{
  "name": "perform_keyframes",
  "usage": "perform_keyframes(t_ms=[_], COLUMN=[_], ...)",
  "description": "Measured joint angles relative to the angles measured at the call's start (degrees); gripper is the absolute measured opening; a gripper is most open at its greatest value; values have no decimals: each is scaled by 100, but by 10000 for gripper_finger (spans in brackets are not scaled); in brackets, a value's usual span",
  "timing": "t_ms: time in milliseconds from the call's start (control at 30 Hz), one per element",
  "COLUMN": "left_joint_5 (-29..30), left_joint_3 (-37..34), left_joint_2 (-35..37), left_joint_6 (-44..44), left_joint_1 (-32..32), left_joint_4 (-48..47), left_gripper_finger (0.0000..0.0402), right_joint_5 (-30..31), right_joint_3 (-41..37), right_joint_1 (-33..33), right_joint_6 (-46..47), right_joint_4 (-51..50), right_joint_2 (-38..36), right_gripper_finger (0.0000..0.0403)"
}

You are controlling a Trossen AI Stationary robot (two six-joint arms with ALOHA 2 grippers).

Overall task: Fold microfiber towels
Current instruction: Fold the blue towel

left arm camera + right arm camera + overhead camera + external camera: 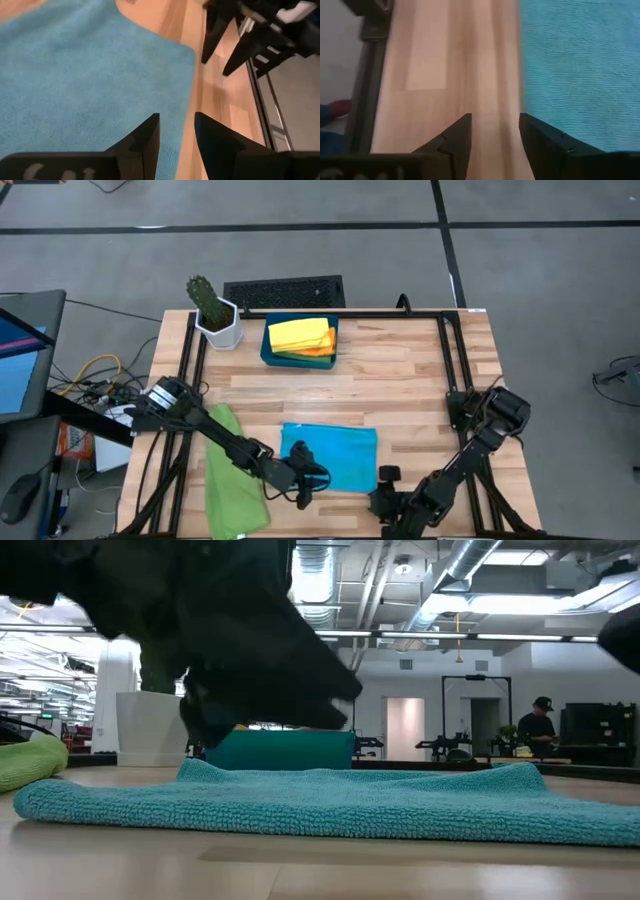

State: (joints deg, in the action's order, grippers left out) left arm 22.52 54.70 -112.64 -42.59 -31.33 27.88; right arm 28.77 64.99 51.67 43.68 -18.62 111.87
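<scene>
A sky-blue towel (335, 457) lies flat on the wooden table near its front edge, and the low view shows it as a low ridge (330, 802). My left gripper (306, 480) hangs open over the towel's near left part (90, 85). One of its fingers stands above the cloth near an edge, the other above bare wood just past it. My right gripper (386, 483) is open over bare wood (445, 75) just beside the towel's right edge (530, 75). A green towel (232, 478) lies crumpled at the near left. Yellow and orange towels (300, 335) rest folded in the dark teal tray (266, 352).
A cactus in a white pot (216, 318) stands at the far left corner, with a black keyboard (284, 290) behind the tray. Black frame rails (446, 350) run along both table sides. Bare wood lies between tray and blue towel. A person (543, 725) stands far off in the room.
</scene>
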Motion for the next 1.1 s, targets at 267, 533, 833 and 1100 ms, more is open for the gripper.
perform_keyframes(t_ms=[267, 533, 833, 1100], left_joint_5=[26, 49, -111, 212], left_joint_3=[4, 7, 11, 632], left_joint_2=[-13, -8, 400, 444], left_joint_6=[-54, 81, 98, 317], left_joint_1=[-20, -26, 72, -195], left_joint_4=[24, -30, -175, -665], left_gripper_finger=[114, 114, 114, 96], right_joint_5=[30, 168, -272, -352], right_joint_3=[2, -31, -624, -628], right_joint_1=[21, -83, -166, -281], right_joint_6=[131, 175, 500, 488], right_joint_4=[-334, -546, 91, 183], right_joint_2=[-170, -90, -133, -129], right_gripper_finger=[185, 174, 160, 89])
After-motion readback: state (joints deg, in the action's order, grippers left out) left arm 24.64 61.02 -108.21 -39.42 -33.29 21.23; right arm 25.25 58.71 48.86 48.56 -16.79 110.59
